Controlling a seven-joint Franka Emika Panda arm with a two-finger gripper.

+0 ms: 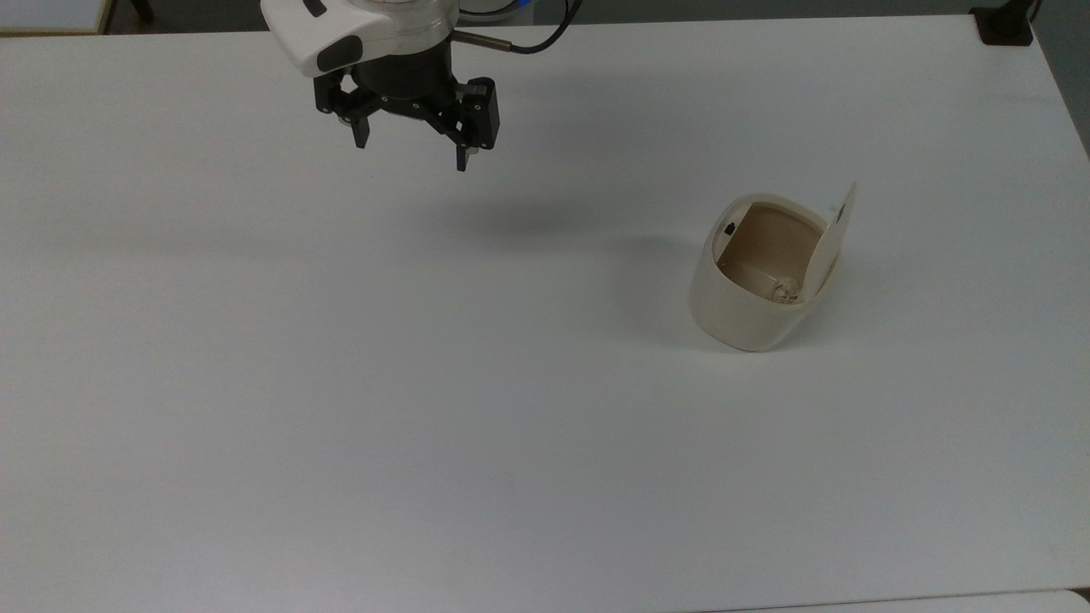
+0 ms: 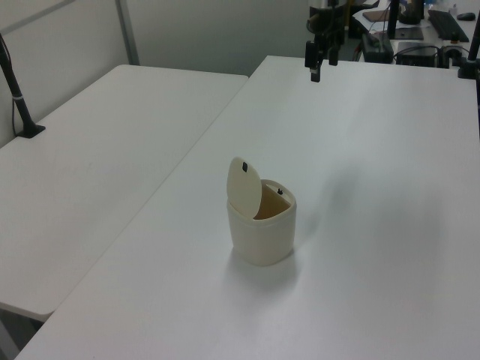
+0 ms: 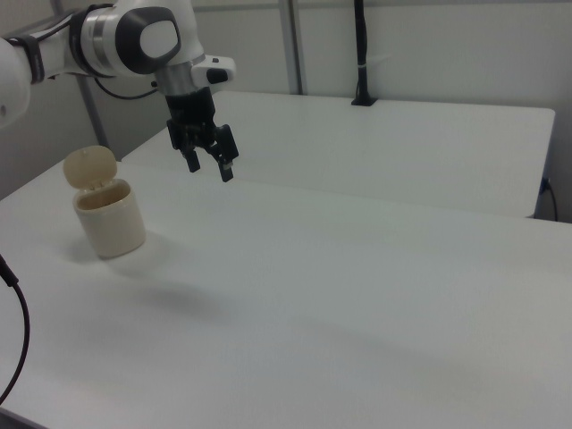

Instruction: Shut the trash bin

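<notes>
Cream plastic trash bin (image 1: 749, 289), a small rounded-square tub, stands upright on the white table (image 1: 341, 383), toward the top view's right. We see its flat hinged lid (image 1: 833, 234) raised and standing almost upright at the rim on the top view's right, so the tan-brown inside lies open. A small black button (image 1: 730, 228) sits at the rim opposite the lid. In the left view the bin (image 2: 261, 225) stands near the middle of the table, and in the right view it (image 3: 108, 214) stands at the right view's left.

We find the black two-finger gripper (image 1: 410, 153) hanging in the air above the table, well apart from the bin, toward the top view's upper left. Its fingers are spread wide with nothing between them. In the right view the gripper (image 3: 208, 166) hangs to the right of the bin and higher than its lid.
</notes>
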